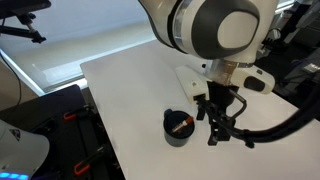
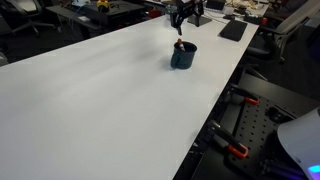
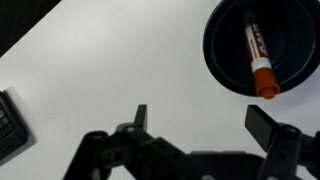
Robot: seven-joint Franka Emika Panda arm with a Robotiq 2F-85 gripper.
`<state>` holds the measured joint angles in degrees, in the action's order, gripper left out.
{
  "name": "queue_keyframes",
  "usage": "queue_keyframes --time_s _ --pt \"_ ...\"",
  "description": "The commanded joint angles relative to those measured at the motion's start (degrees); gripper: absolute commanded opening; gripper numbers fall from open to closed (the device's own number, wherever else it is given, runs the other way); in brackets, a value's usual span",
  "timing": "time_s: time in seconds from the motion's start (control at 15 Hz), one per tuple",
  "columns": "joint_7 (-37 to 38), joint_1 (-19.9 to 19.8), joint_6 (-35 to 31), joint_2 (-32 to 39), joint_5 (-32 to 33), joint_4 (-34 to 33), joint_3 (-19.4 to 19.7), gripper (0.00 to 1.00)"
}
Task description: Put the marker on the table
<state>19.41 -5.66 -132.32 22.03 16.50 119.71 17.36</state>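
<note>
Barely started, by the look of it. Can see the marker inside the cup, leaning on the wall with its orange end poking over the rim in the wrist view. Shows in an exterior view too, as a thin red streak in the cup. Not yet on the table, then.

Find the gripper spread wide and empty, with nothing between the fingers but bare white tabletop. Hangs above the table just right of the cup in an exterior view, beside it rather than over it.

Nothing done so far, as judged. Left to do: shift over the cup, come down, close on the marker, lift it clear of the rim, lay it on open table, let go.

Worth noting a keyboard at the left edge of the wrist view — well apart from the cup.
</note>
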Motion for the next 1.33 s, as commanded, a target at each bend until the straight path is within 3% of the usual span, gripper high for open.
queue_keyframes --time_s 0.0,0.4,0.47,1.27 --pt "-0.9 -0.2 -0.5 0.3 0.1 0.3 -1.4 1.00" --pt "-0.6 2.3 -2.6 -1.1 3.4 2.5 -3.2 1.00" --pt "-0.3 1.5 -0.8 0.8 1.7 0.1 -3.2 1.00" --pt "0.3 1.8 -1.4 0.3 3.0 1.8 -2.7 1.00"
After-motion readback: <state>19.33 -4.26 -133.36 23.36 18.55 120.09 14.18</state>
